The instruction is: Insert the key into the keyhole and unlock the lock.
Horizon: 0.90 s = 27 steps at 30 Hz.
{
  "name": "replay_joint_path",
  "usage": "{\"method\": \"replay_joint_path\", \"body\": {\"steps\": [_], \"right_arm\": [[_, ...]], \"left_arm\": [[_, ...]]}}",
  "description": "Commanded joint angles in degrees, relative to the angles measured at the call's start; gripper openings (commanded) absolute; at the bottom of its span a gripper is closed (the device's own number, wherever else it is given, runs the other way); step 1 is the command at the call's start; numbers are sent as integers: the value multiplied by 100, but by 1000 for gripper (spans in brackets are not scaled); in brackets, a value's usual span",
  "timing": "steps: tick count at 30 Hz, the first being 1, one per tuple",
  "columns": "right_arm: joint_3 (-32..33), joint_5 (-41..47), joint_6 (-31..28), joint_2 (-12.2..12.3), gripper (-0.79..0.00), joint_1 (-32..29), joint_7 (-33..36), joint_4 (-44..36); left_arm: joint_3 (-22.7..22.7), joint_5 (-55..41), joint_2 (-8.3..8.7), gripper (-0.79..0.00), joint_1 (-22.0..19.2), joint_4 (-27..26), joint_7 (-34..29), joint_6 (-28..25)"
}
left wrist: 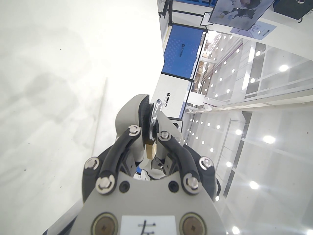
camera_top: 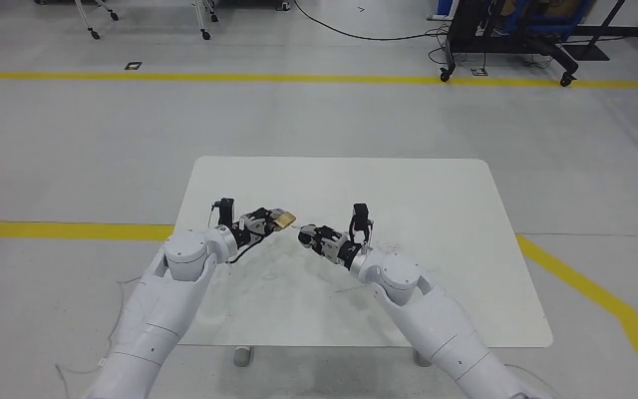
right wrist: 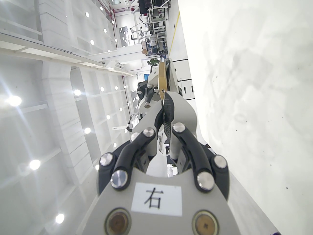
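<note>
Jaws clamp: left gripper (left wrist: 152, 113) on one lock (left wrist: 151, 150), right gripper (camera_top: 306, 236) on, seemingly, one key (right wrist: 162, 106).

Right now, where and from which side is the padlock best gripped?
Grip the shackle end, pads on the flat faces, coming from the side opposite the key. The padlock is thin and flat, and its keyhole end points at the right gripper, so that end should stay clear. The left gripper looks clamped that way.
</note>
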Motion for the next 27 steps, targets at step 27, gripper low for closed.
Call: {"method": "replay_joint_path", "body": {"steps": [27], "right_arm": [[-160, -278, -152, -168, -785, 120, -337, 195]], "left_arm": [[52, 45, -28, -785, -83, 102, 42, 34]]}}
